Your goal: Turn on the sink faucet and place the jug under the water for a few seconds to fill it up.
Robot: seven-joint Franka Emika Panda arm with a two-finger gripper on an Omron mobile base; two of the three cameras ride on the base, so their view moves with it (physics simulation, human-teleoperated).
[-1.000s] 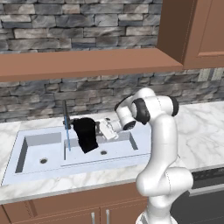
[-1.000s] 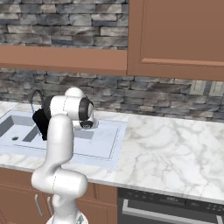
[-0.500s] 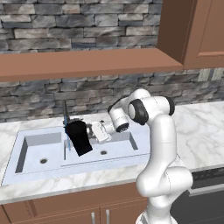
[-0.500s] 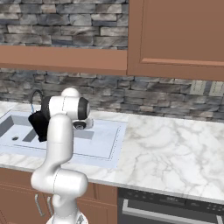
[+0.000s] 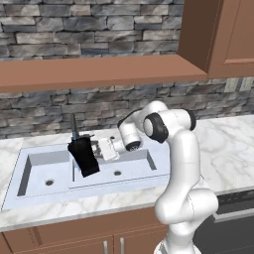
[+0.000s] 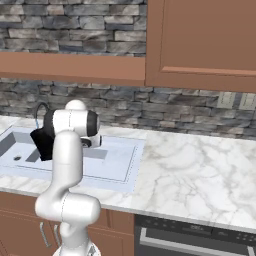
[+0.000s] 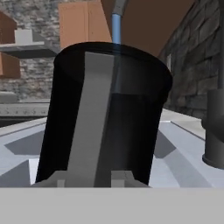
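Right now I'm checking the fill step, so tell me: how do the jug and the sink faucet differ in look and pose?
The jug is a broad black cylinder, wider at the top; the sink faucet is a thin dark tube. The jug leans tilted over the sink; the faucet stands upright at the sink's back. In the hand view, the faucet's spout feeds the water down into the jug's open mouth. Both are dark.

From behind the arm's right side, the white arm covers part of the jug point(image 6: 42, 142) and the gripper's fingers, so how the jaws stand can't be told. From the left, the jug hides the lower stem of the sink faucet point(image 5: 74, 128) — the water shows as a thin blue stream there. Up close, the jug's base runs off the bottom edge, and the faucet's spout point(image 7: 119, 6) is cut by the top.
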